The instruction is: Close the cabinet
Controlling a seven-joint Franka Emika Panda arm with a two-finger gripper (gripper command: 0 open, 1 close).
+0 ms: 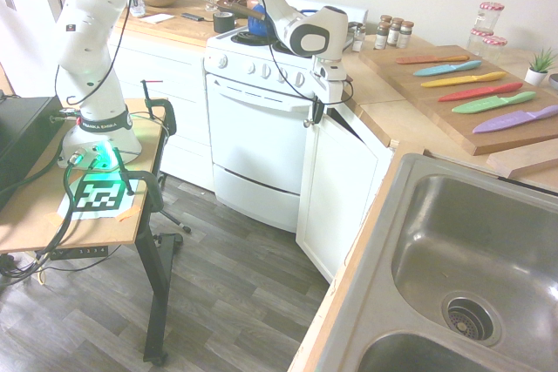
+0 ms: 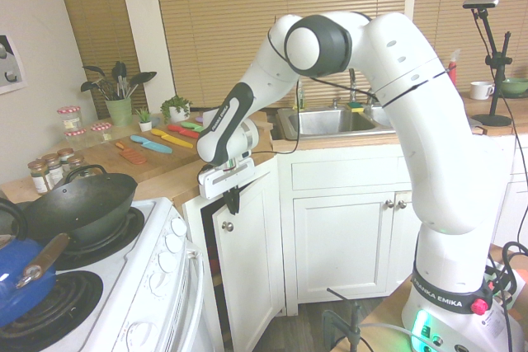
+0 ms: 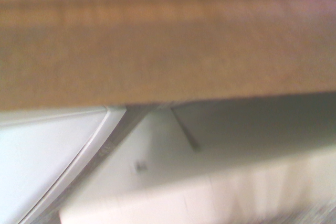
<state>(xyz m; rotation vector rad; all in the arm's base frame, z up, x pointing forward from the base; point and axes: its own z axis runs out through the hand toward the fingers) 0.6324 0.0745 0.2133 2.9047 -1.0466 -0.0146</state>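
Note:
The cabinet's white panel door (image 1: 338, 189) stands slightly ajar beside the oven. A dark gap shows along its top (image 1: 353, 131) and along its oven-side edge (image 2: 206, 245). The small silver knob (image 2: 227, 226) sits near the door's top corner. My gripper (image 1: 316, 111) (image 2: 233, 200) is shut with nothing between its fingers, and it hangs at the outer face of that corner, just above the knob. The blurred wrist view shows the wooden countertop (image 3: 168, 35) above, the white door (image 3: 47, 150) to one side and the cabinet's inside (image 3: 220, 150).
A white oven (image 1: 261, 150) stands right beside the door, with a wok (image 2: 82, 204) and a blue pot (image 2: 16, 282) on its burners. Coloured knives lie on a cutting board (image 1: 436, 106). Spice jars (image 1: 392, 32) and a steel sink (image 1: 532, 215) are on the countertop.

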